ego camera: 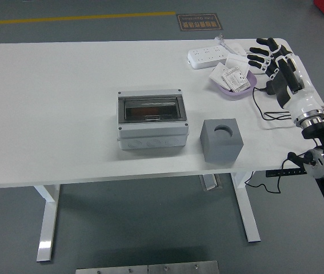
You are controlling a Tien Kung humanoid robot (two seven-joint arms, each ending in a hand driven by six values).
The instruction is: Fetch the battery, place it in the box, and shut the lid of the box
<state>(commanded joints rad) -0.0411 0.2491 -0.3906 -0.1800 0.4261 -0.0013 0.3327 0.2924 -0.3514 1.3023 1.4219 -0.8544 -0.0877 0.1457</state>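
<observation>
Battery packs lie in the purple bowl (234,91); their print is unreadable. Right hand (270,57), fingers spread and empty, hovers just beside it. Box (152,120) lid is shut.

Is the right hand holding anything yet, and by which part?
Nothing: the right hand hovers with fingers spread beside the purple bowl of small white packets.

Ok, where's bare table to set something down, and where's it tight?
Free: the whole stretch left of the grey box, and the far strip behind it. Narrow gap between the box and the grey block. Crowded: far right corner, with power strip, purple bowl, cables and the right hand.
</observation>
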